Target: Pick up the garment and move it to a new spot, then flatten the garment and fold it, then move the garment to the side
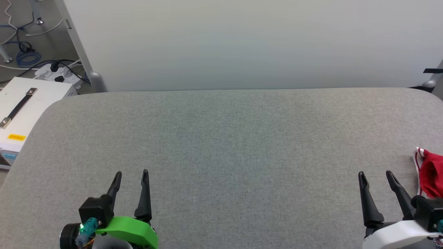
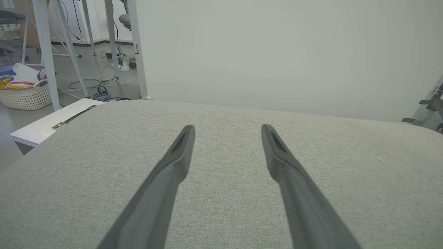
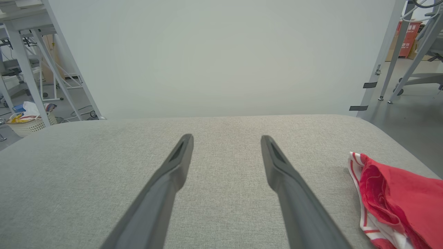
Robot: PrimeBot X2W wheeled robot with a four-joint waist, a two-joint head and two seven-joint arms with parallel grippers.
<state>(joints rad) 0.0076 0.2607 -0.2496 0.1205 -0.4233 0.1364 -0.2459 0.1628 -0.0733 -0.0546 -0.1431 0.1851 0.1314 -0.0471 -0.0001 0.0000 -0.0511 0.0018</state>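
Garment [image 1: 431,176] lay bunched at the tabletop's [image 1: 221,138] right edge, just beside the right end effector [image 1: 374,173]; it and the left end effector [image 1: 132,172] stood wide, empty, apparently parked to leave the middle free.

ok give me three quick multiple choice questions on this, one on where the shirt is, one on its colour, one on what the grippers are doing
1. Where does the garment lie on the grey table?
A. at the right edge, just right of the right gripper
B. in the middle
C. at the far left corner

2. What colour is most of the garment?
A. blue
B. red
C. black

3. How do the fingers of the left gripper and the right gripper stand?
A. both pairs open, holding nothing
B. the right pair shut on the garment
C. both pairs shut

Answers:
1 A: the head view shows it at the right edge beside that gripper.
2 B: the cloth is plainly red in the right wrist view.
3 A: each wrist view shows a wide gap with bare table between the fingers.
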